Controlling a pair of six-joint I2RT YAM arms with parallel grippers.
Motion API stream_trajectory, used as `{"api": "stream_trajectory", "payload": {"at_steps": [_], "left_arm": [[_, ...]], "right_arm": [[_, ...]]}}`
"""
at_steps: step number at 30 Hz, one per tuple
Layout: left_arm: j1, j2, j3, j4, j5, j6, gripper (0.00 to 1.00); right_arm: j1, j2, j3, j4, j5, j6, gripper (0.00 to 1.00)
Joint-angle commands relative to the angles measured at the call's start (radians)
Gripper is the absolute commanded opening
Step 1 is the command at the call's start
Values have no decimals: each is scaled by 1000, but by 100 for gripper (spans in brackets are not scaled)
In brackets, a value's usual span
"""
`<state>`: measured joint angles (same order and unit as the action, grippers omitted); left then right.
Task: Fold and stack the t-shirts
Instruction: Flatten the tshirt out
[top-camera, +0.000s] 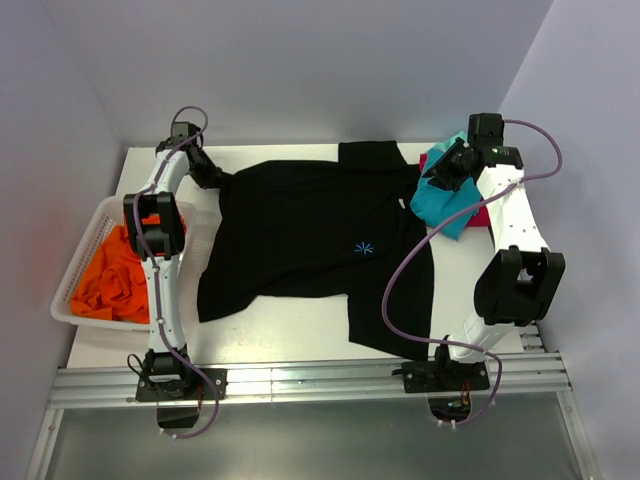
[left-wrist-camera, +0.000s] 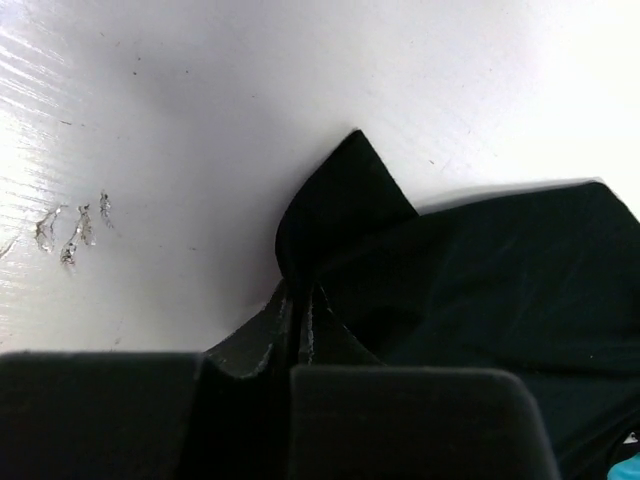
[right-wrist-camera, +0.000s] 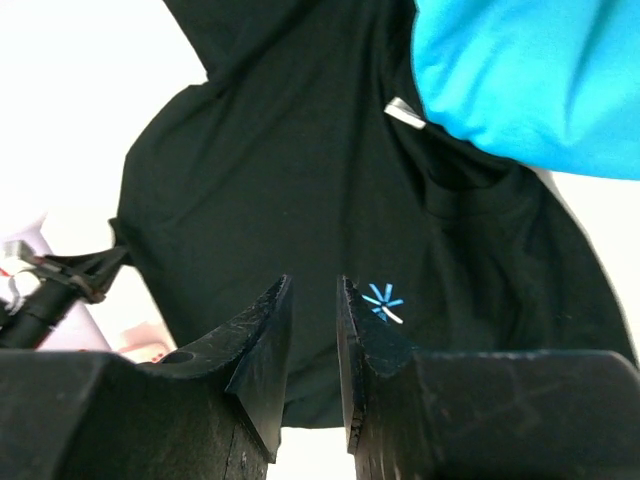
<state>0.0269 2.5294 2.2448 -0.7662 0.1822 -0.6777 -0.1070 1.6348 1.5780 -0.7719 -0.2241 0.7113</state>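
Observation:
A large black t-shirt (top-camera: 300, 225) lies spread across the table, its blue starburst mark (top-camera: 364, 247) facing up. My left gripper (top-camera: 213, 178) is shut on the shirt's far left edge; in the left wrist view the fingers (left-wrist-camera: 300, 325) pinch a fold of black cloth (left-wrist-camera: 350, 215) against the white table. My right gripper (top-camera: 446, 172) hangs above the teal shirt (top-camera: 445, 205) at the back right. Its jaws (right-wrist-camera: 314, 285) stand slightly apart and empty, with the black shirt (right-wrist-camera: 290, 150) and starburst (right-wrist-camera: 383, 301) below. A pink-red shirt (top-camera: 482, 214) lies under the teal one.
A white basket (top-camera: 75, 290) at the left table edge holds the orange shirt (top-camera: 115, 275). The teal shirt (right-wrist-camera: 520, 80) overlaps the black shirt's collar edge. Grey walls close in the back and both sides. A metal rail (top-camera: 300, 380) runs along the near edge.

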Motion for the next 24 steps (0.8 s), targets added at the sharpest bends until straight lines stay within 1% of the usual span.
{"api": "stream_trajectory", "payload": {"at_steps": [1,4,9,11,12,13,14,15,16,20,24], "left_arm": [[13,-6,42,-5,-35,-28,0],[30,-53,79,19,-29,-55,0],[80,-78,128,47,22,-92,2],[93,-80,131,68,34,-102,9],[102,-78,136,76,39,-102,18],[107,-74,139,80,36,-97,34],[108,-69,147,81,28,-98,46],[113,-61,154,79,10,-95,81],[114,-57,156,76,-4,-94,99],[130,-64,159,56,-18,-86,99],[131,-174,121,56,-62,-59,99]], "right_arm": [[6,-41,7,-38,45,-49,31],[4,-46,-3,-47,52,-59,31],[4,-38,-10,-55,51,-73,30],[6,-30,-9,-61,48,-75,30],[4,-27,-6,-61,46,-78,29],[4,-24,-6,-63,43,-78,29],[6,-21,-4,-63,39,-76,29],[6,-17,-3,-64,35,-76,29],[7,-15,-3,-63,32,-76,29],[9,-12,5,-72,26,-78,29],[35,-30,10,-95,86,-101,29]]}}
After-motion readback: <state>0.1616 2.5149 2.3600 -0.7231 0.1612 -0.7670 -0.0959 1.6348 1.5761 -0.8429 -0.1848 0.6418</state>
